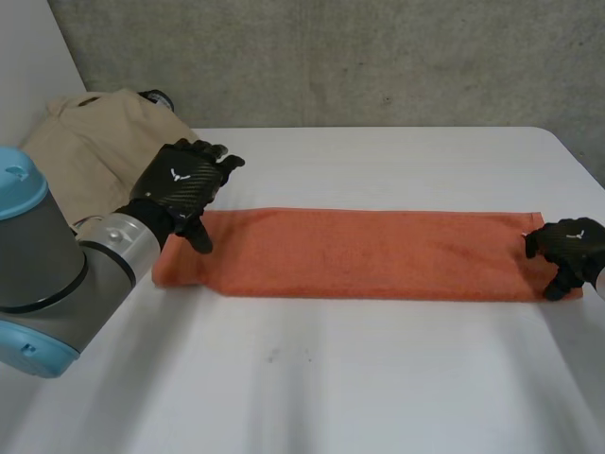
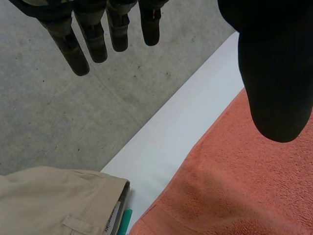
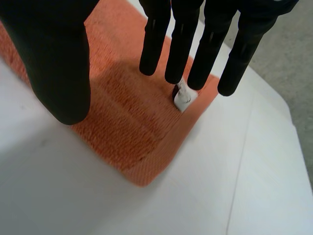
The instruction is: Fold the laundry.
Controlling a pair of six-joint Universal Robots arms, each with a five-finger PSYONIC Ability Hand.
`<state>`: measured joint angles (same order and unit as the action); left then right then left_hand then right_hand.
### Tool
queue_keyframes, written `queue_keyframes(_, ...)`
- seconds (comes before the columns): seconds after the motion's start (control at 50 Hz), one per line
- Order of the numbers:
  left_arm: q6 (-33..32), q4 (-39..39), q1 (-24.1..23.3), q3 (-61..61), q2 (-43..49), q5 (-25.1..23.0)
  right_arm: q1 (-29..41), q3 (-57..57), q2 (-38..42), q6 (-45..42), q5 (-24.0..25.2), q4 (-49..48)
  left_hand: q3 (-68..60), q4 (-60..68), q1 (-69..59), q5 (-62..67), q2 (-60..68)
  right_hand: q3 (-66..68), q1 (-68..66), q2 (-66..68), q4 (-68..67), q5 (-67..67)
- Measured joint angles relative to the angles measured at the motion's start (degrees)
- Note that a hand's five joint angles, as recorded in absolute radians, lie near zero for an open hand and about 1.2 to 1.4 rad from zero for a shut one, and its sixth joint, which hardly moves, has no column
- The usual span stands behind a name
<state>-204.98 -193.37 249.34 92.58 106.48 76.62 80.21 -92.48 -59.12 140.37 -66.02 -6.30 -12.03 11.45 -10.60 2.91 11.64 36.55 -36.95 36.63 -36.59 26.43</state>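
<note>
An orange towel (image 1: 369, 251) lies folded into a long flat strip across the white table (image 1: 378, 378). My left hand (image 1: 180, 184) hovers over the strip's left end, at its far corner, open with straight fingers (image 2: 93, 39) and the thumb over the towel (image 2: 234, 186). My right hand (image 1: 567, 248) is at the strip's right end. In the right wrist view its fingers (image 3: 181, 44) hang straight just above the towel's end (image 3: 127, 117), thumb spread apart, with nothing pinched. A small white label (image 3: 184, 98) sits on the cloth at those fingertips.
A beige garment (image 1: 95, 142) lies heaped at the table's back left corner, beyond my left hand; its waistband (image 2: 58, 200) shows beside the towel with a teal item (image 2: 126, 218) against it. The table's far edge (image 2: 195, 98) borders grey floor.
</note>
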Motion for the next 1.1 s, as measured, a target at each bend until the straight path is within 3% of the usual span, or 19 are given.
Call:
queue_keyframes(0.04,-0.01,-0.02,-0.05,0.05,0.02,-0.02,-0.03,0.16,0.75,-0.35,-0.06,-0.21,0.0,0.0,0.0,-0.01,0.0,7.41,-6.86,7.23,-6.38,6.59)
queue_keyframes(0.06,-0.03,-0.05,-0.08,0.14,0.06,-0.08,-0.07,0.39,1.47,-0.67,-0.17,-0.57,0.0,0.0,0.0,0.03,0.0,21.67,-22.35,22.93,-21.58,21.62)
queue_keyframes(0.1,-0.03,-0.08,-0.1,0.23,0.09,-0.15,-0.2,0.75,2.32,-1.13,-0.88,-1.52,0.0,0.0,0.0,0.03,0.0,29.03,-27.36,29.59,-29.0,28.59)
queue_keyframes(0.3,0.05,-0.17,0.12,0.48,-0.9,-0.32,-5.46,2.72,1.08,-8.84,-15.79,-10.79,0.0,0.0,0.0,0.0,0.0,31.48,-27.36,31.08,-31.98,29.33)
queue_keyframes(0.44,0.1,-0.1,0.4,0.72,-2.26,-0.27,-7.99,4.54,-1.37,-17.84,-16.61,-11.45,0.0,0.0,0.0,0.03,0.0,31.53,-27.36,31.08,-32.02,29.93)
queue_keyframes(0.56,0.11,-0.07,0.52,1.38,-3.03,-0.24,0.29,5.37,-3.34,-18.15,-13.12,-11.5,0.0,0.0,0.0,0.03,0.0,31.55,-27.36,31.09,-32.04,29.95)
queue_keyframes(0.74,0.15,-0.07,0.55,2.86,-4.67,-0.24,26.82,6.34,-5.33,-15.78,-3.81,-13.66,0.0,0.0,0.0,0.03,0.0,31.82,-27.36,31.1,-32.06,29.95)
queue_keyframes(0.82,0.15,-0.12,0.55,3.52,-5.11,-0.24,38.58,8.15,-0.76,-16.11,0.04,-15.84,0.0,0.0,0.0,0.03,0.0,31.82,-27.36,31.09,-32.06,29.95)
queue_keyframes(0.92,0.13,-0.17,0.41,3.89,-5.15,-0.24,47.04,11.4,6.47,-16.93,1.0,-16.9,0.0,0.0,0.0,0.03,0.0,31.81,-27.36,31.09,-32.04,29.96)
queue_keyframes(1.04,0.15,-0.72,-0.06,3.77,-4.96,-0.24,50.89,13.4,10.47,-16.3,-4.35,-16.71,0.0,0.0,0.0,0.0,0.0,-15.24,16.53,-16.17,14.61,-15.9)
queue_keyframes(1.1,0.17,-1.61,-0.35,3.47,-4.87,-0.24,50.58,12.9,8.57,-12.79,-10.03,-16.37,0.0,0.0,0.0,0.03,0.0,-23.53,23.47,-23.75,23.29,-23.53)
